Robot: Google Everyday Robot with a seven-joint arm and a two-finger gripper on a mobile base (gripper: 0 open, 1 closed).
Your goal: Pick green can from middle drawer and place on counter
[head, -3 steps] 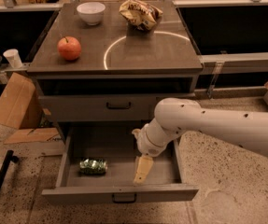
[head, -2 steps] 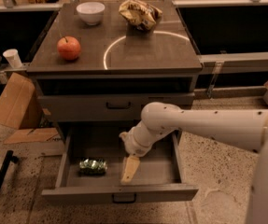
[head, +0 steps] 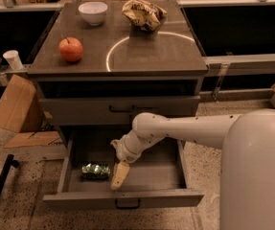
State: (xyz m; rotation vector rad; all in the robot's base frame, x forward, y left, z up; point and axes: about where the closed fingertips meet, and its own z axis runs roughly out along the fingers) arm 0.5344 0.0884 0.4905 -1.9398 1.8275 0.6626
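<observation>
Hand (head: 118, 178) low inside open middle drawer (head: 151, 198) | grip state: open | green can (head: 96, 171) lies on drawer floor just beside hand, on its view-left side

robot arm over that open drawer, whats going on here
A robot arm reaches down into the open middle drawer. Its hand hangs just right of the green can, which lies on the drawer floor, not yet grasped. The counter above holds an apple, a white bowl and a snack bag.
</observation>
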